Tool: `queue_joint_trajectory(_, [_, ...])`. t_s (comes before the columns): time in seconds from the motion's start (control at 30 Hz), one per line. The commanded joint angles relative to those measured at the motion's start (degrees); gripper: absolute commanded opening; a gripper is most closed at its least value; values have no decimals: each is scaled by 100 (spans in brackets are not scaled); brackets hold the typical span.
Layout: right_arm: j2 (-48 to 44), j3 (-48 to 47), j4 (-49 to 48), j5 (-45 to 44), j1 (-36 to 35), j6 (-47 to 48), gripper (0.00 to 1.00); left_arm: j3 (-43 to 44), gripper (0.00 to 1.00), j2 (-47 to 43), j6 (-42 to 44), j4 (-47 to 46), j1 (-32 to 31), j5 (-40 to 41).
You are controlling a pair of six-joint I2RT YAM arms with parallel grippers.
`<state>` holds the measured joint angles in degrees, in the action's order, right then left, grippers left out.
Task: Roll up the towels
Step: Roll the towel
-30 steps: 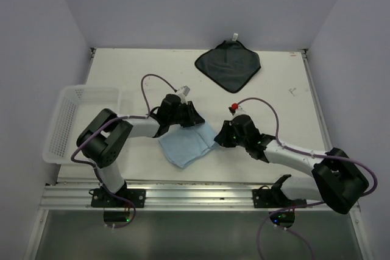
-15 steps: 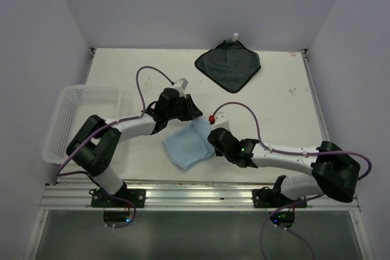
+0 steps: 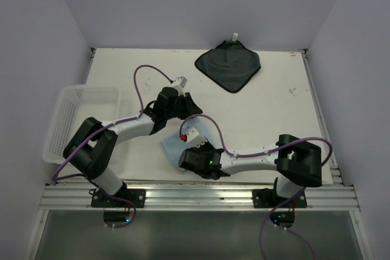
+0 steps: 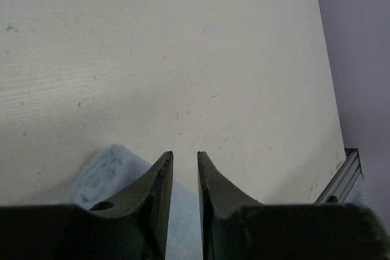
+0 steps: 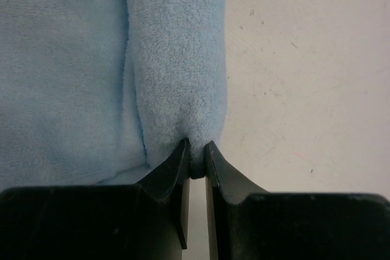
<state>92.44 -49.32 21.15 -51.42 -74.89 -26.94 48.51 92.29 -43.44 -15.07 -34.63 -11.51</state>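
The light blue towel (image 3: 170,148) lies near the table's front, mostly covered by my right arm. In the right wrist view its edge (image 5: 177,59) is folded over into a thick roll. My right gripper (image 5: 196,145) is shut on the end of that roll, low over the towel's near side (image 3: 187,159). My left gripper (image 4: 184,154) sits at the towel's far corner (image 4: 113,162), its jaws a narrow gap apart with nothing between them; from above it shows at the towel's far side (image 3: 186,109). The dark grey towel (image 3: 228,65) lies flat at the back.
A white mesh basket (image 3: 67,120) stands at the table's left edge. The right arm's forearm (image 3: 256,158) lies across the front of the table. The aluminium rail (image 3: 195,192) runs along the near edge.
My right gripper has swept left and toward the near edge over the blue towel, drawing its right side over. The left gripper has stayed almost in place at the far corner.
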Motion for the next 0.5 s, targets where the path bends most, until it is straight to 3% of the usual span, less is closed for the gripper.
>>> queue_joint_trajectory(0.0, [456, -490, 574, -903, -332, -92, 0, -43, 26, -203, 11, -242, -43, 17])
queue_joint_trajectory(0.47, [1768, -1853, 1884, -1415, -895, -136, 0, -729, 26, -273, -156, -620, -184, -80])
